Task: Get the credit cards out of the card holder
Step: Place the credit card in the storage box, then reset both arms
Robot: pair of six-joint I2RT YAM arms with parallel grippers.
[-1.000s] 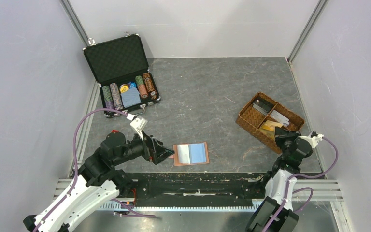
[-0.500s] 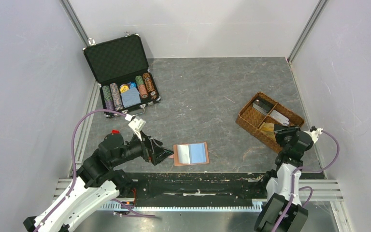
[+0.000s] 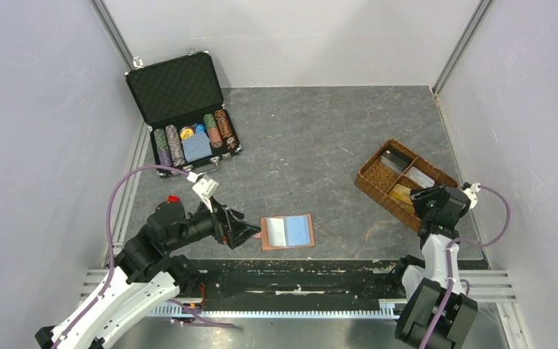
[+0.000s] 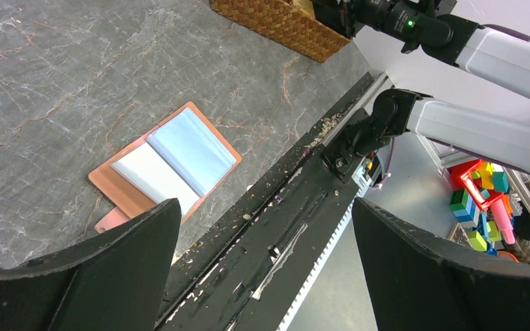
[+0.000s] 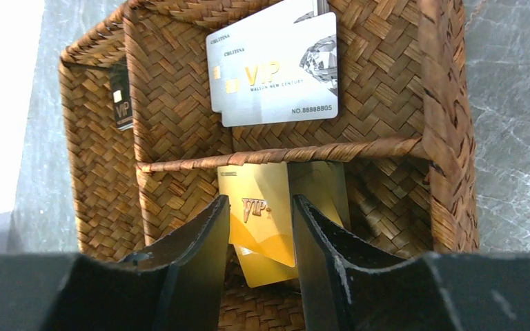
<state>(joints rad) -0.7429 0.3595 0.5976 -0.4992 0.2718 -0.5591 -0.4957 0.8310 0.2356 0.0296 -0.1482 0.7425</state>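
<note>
Your left gripper (image 3: 253, 233) hangs well above the table (image 3: 312, 138) with its fingers spread as wide as they go, gripping nothing. The wallet (image 4: 169, 158) lies flat and open just ahead of it and slightly to one side, lining up, not touching it. Well away across the table, your right gripper (image 5: 260, 201) points down into the woven tray (image 5: 448, 103), fingers parted. The gold card (image 5: 261, 231) lies in the compartment directly below and shows in the gap between them. The silver cards (image 5: 279, 76) sit in the compartment beyond the fingertips, and a dark card (image 5: 121, 103) sits off to one side.

The risk on the right is a snag. The fingers straddle the gold card closely, so a crooked lift could drag it back out, and a finger catching the woven divider could tip the tray. On the left, the wallet rests near the table's edge, beside the black rail (image 4: 283, 227). A push from your left gripper rather than a clean pinch could slide it onto that rail, and a pinch set too wide could take the clear sleeve instead of a card.

You cannot tell whether the right fingers touch the gold card or only flank it. They hide the near part of that compartment, where a second gold card seems to overlap the first. You also cannot tell whether the wallet's white panel is a card in its sleeve or bare lining, and the pale blue half is just as unclear.
</note>
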